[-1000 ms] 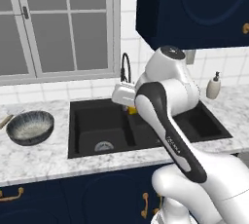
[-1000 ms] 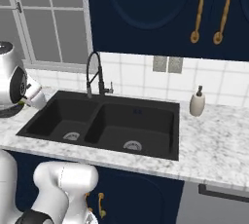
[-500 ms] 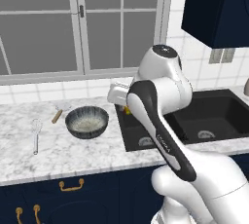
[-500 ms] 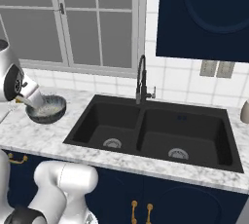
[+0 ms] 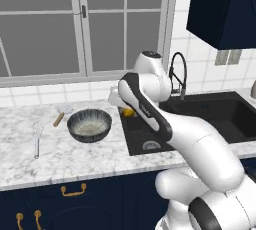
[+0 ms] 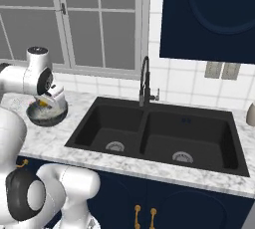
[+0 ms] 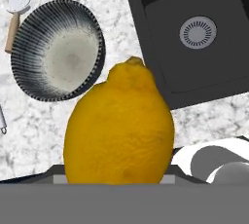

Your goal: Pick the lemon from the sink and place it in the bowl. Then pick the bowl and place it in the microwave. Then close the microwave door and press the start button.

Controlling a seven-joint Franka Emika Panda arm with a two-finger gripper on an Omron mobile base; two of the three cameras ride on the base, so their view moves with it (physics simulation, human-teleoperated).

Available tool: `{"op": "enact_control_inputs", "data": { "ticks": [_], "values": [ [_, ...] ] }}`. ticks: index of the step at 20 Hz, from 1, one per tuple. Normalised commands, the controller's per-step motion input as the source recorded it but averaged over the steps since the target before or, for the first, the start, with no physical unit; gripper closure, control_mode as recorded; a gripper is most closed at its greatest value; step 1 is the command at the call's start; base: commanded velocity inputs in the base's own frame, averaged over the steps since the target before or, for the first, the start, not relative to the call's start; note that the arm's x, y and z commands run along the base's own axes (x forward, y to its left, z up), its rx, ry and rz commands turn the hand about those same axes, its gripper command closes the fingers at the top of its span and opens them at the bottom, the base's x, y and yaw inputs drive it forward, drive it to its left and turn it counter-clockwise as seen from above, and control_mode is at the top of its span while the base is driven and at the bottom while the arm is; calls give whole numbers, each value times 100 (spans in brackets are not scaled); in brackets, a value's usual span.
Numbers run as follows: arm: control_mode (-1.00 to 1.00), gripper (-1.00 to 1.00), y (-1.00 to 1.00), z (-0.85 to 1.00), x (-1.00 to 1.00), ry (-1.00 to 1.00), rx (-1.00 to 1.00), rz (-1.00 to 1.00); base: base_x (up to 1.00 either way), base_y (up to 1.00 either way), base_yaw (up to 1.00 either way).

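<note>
Hand (image 5: pixel 127 108) closed around the lemon (image 7: pixel 119 128), held above the worktop (image 5: pixel 55 154) between the bowl (image 5: pixel 89 125) on the left and the sink (image 6: pixel 159 138) on the right

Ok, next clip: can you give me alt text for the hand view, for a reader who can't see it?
A large yellow lemon fills the lower centre, held close to the camera. Beyond it on the marble counter sits the empty bowl, streaked dark outside and pale inside. One black sink basin with a round silver drain lies at upper right.
</note>
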Motion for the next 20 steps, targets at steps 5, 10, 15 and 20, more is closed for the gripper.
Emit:
{"op": "enact_control_inputs", "data": {
  "ticks": [5, 10, 15, 20],
  "values": [
    [-100, 100, 42, -19, 100, 9, -3, -2, 0, 0, 0],
    [-100, 100, 60, -36, 41, 6, -6, 0, 0, 0, 0],
    [-100, 100, 17, -69, 40, 11, -4, 0, 0, 0, 0],
    [-100, 100, 22, -50, 9, 2, -10, 0, 0, 0, 0]
  ]
}}
